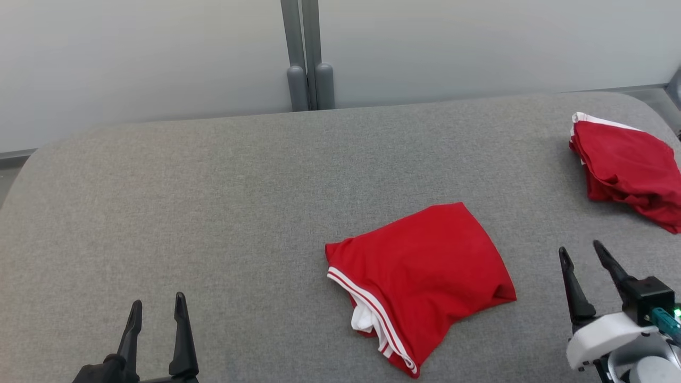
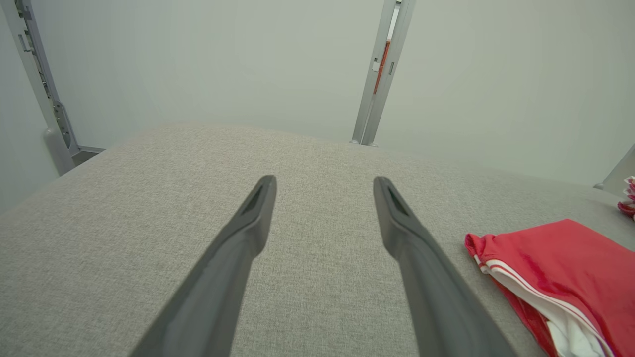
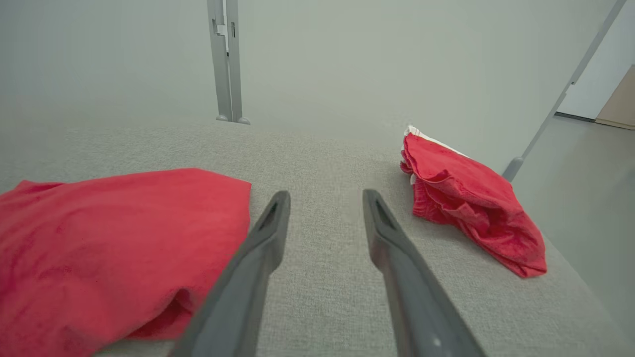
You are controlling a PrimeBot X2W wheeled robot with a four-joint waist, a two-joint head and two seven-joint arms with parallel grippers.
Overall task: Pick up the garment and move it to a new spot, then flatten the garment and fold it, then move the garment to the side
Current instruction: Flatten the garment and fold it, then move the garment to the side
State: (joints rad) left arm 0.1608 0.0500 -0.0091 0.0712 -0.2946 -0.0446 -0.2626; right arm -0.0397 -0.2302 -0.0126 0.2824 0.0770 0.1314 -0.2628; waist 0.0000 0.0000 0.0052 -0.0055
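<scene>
Garment: soft matt red cloth, white striped trim. Surface: coarse grey woven fabric, matt. Gripper fingers: smooth dark matt plastic. Posts: grey metal, satin.

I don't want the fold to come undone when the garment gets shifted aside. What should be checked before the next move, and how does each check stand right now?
1. Open, empty left claw: ok.
2. Open right claw, nothing between its fingers: ok.
3. Gap between the right claw and the folded red garment: ok, the claw stands just to the garment's right, not touching.
4. Tidy fold: not ok, white fabric pokes out along the near-left edge.
5. The second red garment, at the far right of the table, lying apart from the folded one: ok.
6. Lower layers lined up: cannot tell, hidden underneath.
</scene>
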